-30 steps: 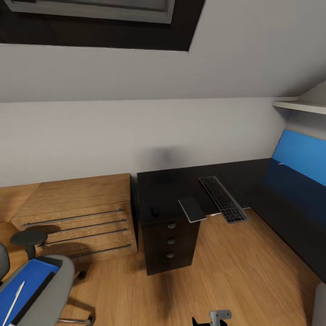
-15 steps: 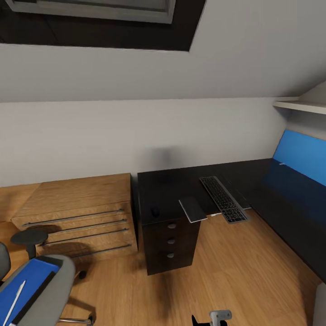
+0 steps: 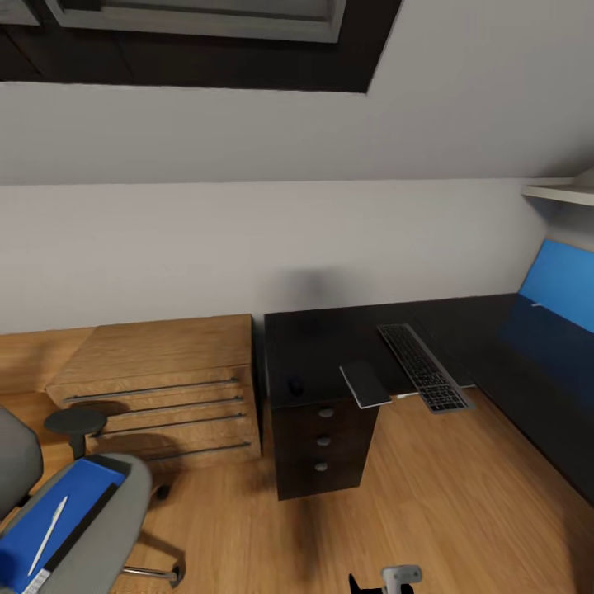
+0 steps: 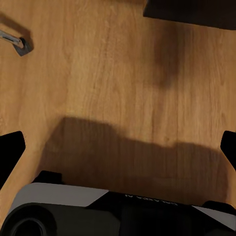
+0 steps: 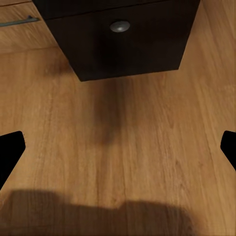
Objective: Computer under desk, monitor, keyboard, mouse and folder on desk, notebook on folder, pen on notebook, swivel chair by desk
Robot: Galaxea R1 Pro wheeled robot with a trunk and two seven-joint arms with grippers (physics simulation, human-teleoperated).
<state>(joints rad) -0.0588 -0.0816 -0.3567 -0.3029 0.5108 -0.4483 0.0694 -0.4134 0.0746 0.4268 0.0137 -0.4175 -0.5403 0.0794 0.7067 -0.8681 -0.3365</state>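
The glossy black desk [image 3: 330, 342] stands against the grey wall. On it lie the keyboard [image 3: 422, 378], overhanging the front edge, the grey notebook [image 3: 365, 384] beside it and the small dark mouse [image 3: 295, 385]. A wide bright-blue panel, seemingly the monitor [image 3: 565, 285], stands at the far right. At lower left the swivel chair [image 3: 103, 536] carries the blue folder [image 3: 58, 513] with the white pen [image 3: 48, 535] on it. The computer is out of view. My left gripper [image 4: 118, 147] and right gripper [image 5: 118, 147] hang open over bare floor, holding nothing.
A black drawer unit [image 3: 323, 445] with three knobs sits under the desk's left end. Low oak drawers [image 3: 157, 379] stand left of it, with a round black disc on a post [image 3: 74, 422] in front. A white shelf [image 3: 561, 194] hangs upper right.
The whole picture has shifted right, so the camera has turned left and more of the chair and folder shows. Nothing in the room has moved.
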